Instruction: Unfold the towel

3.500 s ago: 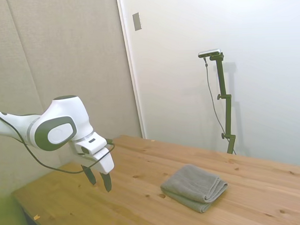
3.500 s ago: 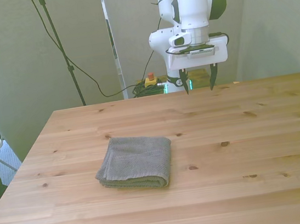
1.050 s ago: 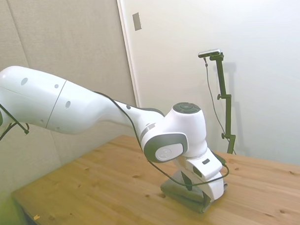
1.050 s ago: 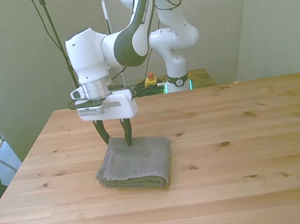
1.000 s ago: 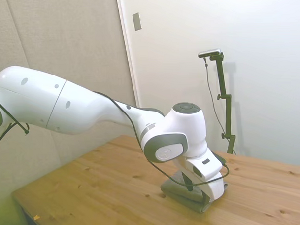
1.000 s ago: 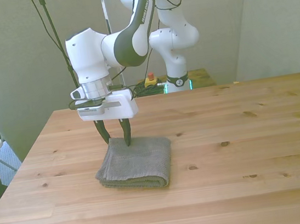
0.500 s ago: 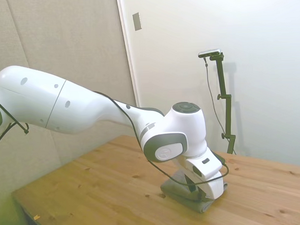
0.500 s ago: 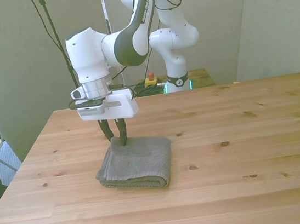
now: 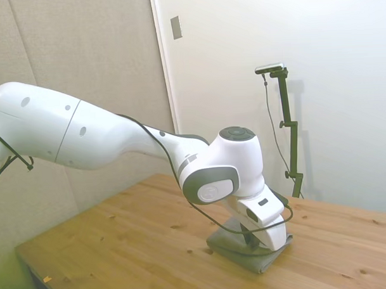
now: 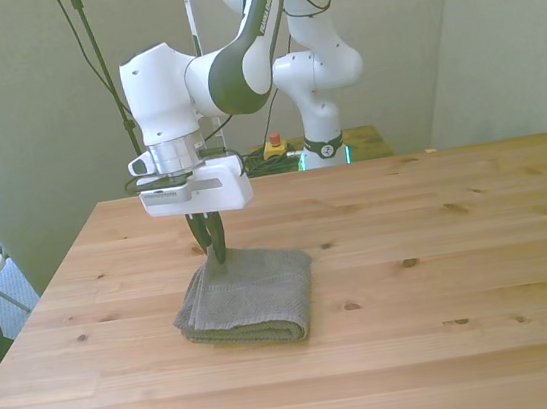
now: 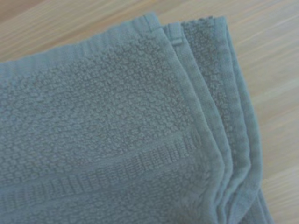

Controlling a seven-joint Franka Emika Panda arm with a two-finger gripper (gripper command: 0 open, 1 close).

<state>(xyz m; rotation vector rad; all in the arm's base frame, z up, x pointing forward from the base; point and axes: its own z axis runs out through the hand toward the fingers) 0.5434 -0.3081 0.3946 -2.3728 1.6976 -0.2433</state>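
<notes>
Still folded grey terry towel (image 10: 248,296)

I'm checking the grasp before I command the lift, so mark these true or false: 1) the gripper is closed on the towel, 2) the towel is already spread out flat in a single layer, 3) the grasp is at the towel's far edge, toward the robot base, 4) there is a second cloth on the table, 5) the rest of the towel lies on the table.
1) True. The gripper is shut on the towel, pinching it at one corner.
2) False. It is folded; the wrist view shows several stacked layered edges.
3) True. The pinch is at the far corner, on the front view's left.
4) False. Only one towel lies on the table.
5) True. Only the pinched corner looks slightly raised.
</notes>
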